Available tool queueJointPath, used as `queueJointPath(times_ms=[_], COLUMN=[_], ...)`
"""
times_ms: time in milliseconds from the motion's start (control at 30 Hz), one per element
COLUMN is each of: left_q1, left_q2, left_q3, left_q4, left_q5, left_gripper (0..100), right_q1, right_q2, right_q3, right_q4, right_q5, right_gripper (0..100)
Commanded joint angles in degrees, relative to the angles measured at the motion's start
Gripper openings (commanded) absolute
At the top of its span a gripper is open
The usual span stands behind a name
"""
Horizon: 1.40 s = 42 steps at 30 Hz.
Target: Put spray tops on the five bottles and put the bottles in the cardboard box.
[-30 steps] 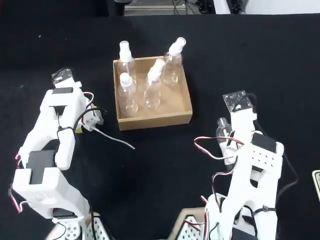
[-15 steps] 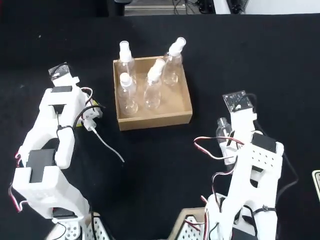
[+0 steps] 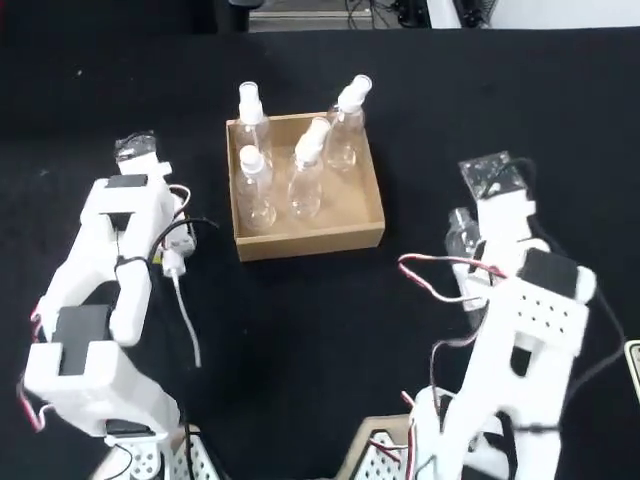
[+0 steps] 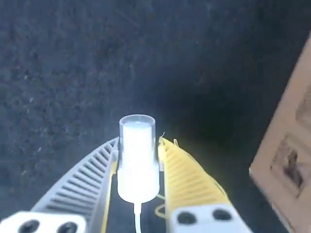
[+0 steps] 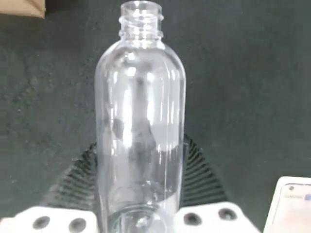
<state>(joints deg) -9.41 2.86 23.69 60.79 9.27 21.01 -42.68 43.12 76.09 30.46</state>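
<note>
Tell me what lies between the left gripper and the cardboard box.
Bare black table only, from left gripper to cardboard box; the left wrist view shows it.

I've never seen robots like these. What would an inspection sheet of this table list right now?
Surface: black cloth table, no spills seen.
Job's things: cardboard box holds four bottles with spray tops; fifth bottle has a bare neck; last spray top is off it.
Clutter: pale flat item at the table's edge.
Hands: left hand shut on the last spray top; right hand shut on the fifth bottle.
Cables: red, white and black wires along both arms.
Surroundings: cords beyond the far edge.
</note>
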Motion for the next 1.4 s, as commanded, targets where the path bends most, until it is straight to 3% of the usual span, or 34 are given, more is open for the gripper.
queueJointPath(times_ms=[0,267,467,667,900,1100,1367], left_q1=[-3.6,-9.1,-6.4,4.8,13.8,19.7,27.8], left_q2=[-11.9,-38.9,-53.0,-60.4,-60.6,-56.3,-46.8], left_q3=[-1.8,-2.1,-7.8,-17.1,-18.2,-19.5,-24.3], left_q4=[3.4,6.9,6.5,4.6,-11.4,-24.0,-25.8], left_q5=[-3.1,-5.3,-4.7,-3.3,4.5,6.5,6.1], left_gripper=[3,3,3,3,3,3,3], right_q1=[-7.6,-33.8,-48.1,-50.4,-50.3,-50.4,-54.0], right_q2=[-9.7,-34.3,-39.7,-42.9,-54.5,-64.4,-66.9], right_q3=[-2.8,7.3,14.1,24.6,32.9,39.6,41.7], right_q4=[1.5,-7.0,-18.4,-31.1,-35.5,-37.2,-37.3], right_q5=[-4.0,-17.3,-23.4,-31.2,-32.9,-32.6,-32.5], right_gripper=[1.1,1.1,1.1,1.1,1.1,1.1,1.1])
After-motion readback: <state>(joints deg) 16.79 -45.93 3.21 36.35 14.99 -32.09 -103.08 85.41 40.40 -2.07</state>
